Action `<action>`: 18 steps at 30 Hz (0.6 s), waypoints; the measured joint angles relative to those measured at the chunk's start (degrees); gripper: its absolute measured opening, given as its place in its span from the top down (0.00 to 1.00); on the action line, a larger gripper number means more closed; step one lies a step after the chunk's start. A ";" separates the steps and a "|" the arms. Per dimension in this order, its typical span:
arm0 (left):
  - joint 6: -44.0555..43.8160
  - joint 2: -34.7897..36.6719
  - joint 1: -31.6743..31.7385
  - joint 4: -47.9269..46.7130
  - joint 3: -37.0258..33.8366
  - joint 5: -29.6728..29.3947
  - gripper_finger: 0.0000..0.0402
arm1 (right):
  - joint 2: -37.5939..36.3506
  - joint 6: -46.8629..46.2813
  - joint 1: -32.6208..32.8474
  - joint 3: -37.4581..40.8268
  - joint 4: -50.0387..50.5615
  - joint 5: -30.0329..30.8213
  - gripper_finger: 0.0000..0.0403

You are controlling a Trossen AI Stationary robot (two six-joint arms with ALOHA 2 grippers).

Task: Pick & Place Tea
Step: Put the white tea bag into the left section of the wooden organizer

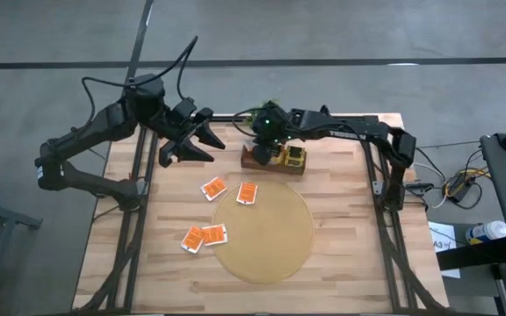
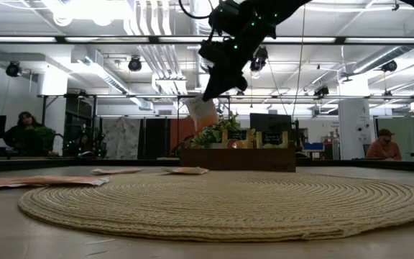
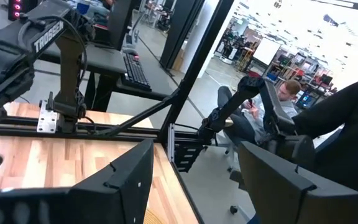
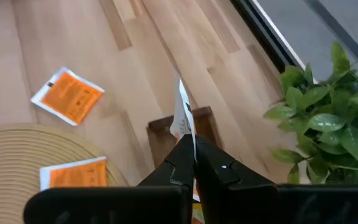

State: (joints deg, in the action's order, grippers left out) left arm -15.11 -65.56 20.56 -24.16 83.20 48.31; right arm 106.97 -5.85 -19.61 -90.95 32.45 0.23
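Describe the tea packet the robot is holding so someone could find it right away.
Start at the wooden box at the table's far edge. Above it, the right gripper pinches one tea packet edge-on in the air. The other packets lie flat.

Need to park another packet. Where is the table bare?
Bare: most of the round mat, and the wood right of it up to the frame rail. Crowded: four orange packets off the mat's left rim, and the wooden box behind it.
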 joint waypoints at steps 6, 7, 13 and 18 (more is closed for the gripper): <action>0.00 0.34 0.00 -0.07 0.00 0.00 0.43 | 0.56 -0.89 -0.26 2.29 -3.92 0.33 0.98; 0.00 0.36 0.00 -0.07 0.00 0.00 0.43 | 0.56 -1.18 -0.47 2.83 -4.81 0.36 0.98; -0.04 0.58 0.00 -0.09 -0.02 0.00 0.43 | 0.54 -2.45 -1.42 7.12 -9.11 0.75 0.98; -0.32 0.67 0.00 -0.11 -0.02 -0.01 0.43 | 0.35 -5.01 -1.46 9.61 -17.02 0.42 0.98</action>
State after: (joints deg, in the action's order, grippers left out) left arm -15.43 -64.88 20.56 -24.27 83.18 48.30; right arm 107.31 -10.86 -21.07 -81.34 15.43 0.64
